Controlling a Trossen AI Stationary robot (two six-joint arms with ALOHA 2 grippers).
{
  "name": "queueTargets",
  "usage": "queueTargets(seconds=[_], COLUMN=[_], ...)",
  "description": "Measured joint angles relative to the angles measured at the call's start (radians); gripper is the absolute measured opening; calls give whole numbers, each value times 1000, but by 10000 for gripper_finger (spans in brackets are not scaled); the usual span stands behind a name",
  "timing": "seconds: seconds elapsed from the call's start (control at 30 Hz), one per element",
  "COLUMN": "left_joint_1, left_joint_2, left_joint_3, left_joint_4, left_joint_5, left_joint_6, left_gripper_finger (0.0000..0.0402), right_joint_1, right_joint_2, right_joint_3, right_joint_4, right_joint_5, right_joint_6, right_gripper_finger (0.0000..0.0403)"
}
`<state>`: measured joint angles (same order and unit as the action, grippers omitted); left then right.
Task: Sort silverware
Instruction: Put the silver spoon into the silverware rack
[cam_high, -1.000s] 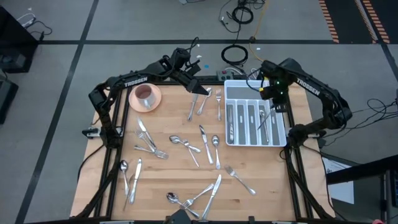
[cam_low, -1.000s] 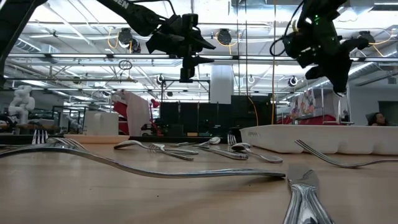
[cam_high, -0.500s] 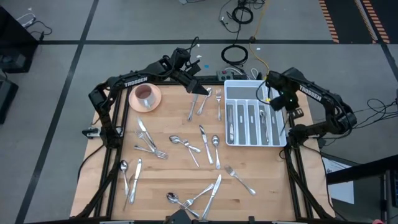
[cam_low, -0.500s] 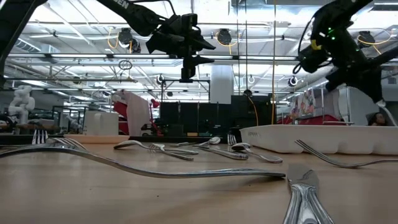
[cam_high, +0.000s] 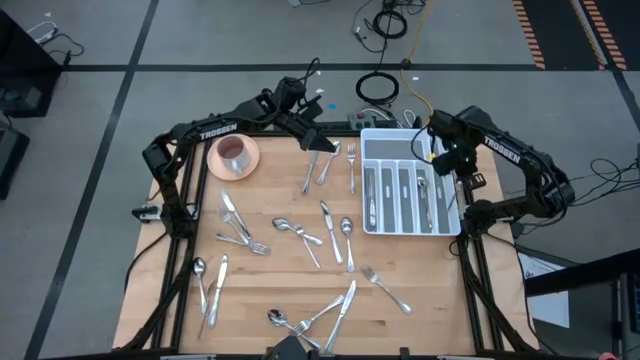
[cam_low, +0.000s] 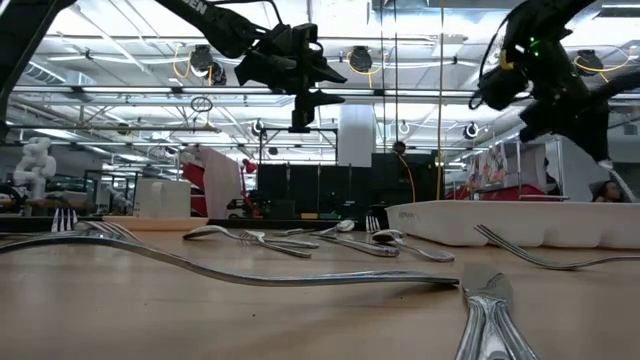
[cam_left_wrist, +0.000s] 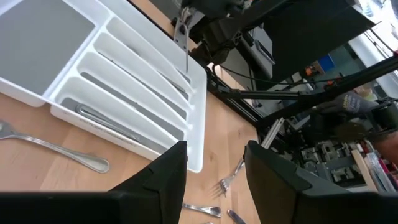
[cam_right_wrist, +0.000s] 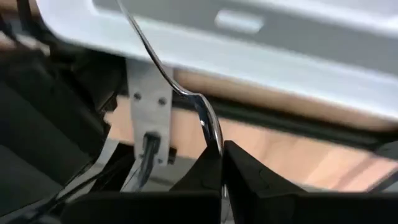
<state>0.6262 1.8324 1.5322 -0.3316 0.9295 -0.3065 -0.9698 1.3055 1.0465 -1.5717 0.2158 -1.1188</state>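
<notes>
Several pieces of silverware (cam_high: 322, 232) lie loose on the wooden table, and more lie in the compartments of the white tray (cam_high: 372, 138) at the far right. My right gripper (cam_high: 452, 168) hangs over the tray's right side, shut on one slim metal piece (cam_right_wrist: 163, 73); whether it is a fork, spoon or knife does not show. My left gripper (cam_high: 325, 148) waits open above the table's far middle, with nothing between its fingers (cam_left_wrist: 168, 168). My right gripper pinches one end of the metal piece (cam_right_wrist: 210, 134) between its two fingers, coming from above and pointing steeply down. The piece hangs below the fingers, slanting over the tray's right rim (cam_high: 459, 200). Whether its lower end touches the tray, I cannot tell.
A pink saucer with a cup (cam_high: 233, 155) stands at the far left. Forks, spoons and knives are scattered over the middle and the near part (cam_high: 330, 305) of the table. A fork and two other pieces (cam_high: 330, 165) lie just below my left gripper.
My right gripper has gone toward the table's right edge and a little down, rolling its wrist, with the metal piece still held; the piece now hangs over the tray's right rim instead of over its compartments.
</notes>
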Motion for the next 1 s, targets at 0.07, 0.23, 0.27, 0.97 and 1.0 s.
queueTargets(seconds=[0.07,0.23,0.27,0.97,1.0], left_joint_1=[0,0,0,0,0], left_joint_2=[0,0,0,0,0], left_joint_3=[0,0,0,0,0], left_joint_4=[0,0,0,0,0], left_joint_5=[0,0,0,-4,-4], left_joint_6=[0,0,0,35,35], left_gripper_finger=[164,164,164,164,164], right_joint_1=[18,68,77,193,193], right_joint_2=[0,42,59,399,408], right_joint_3=[54,155,160,140,134], right_joint_4=[1,1,2,69,82], right_joint_5=[-40,-63,-63,-136,-132], right_joint_6=[-3,-12,-12,82,86], right_gripper_finger=[0,0,0,0,0])
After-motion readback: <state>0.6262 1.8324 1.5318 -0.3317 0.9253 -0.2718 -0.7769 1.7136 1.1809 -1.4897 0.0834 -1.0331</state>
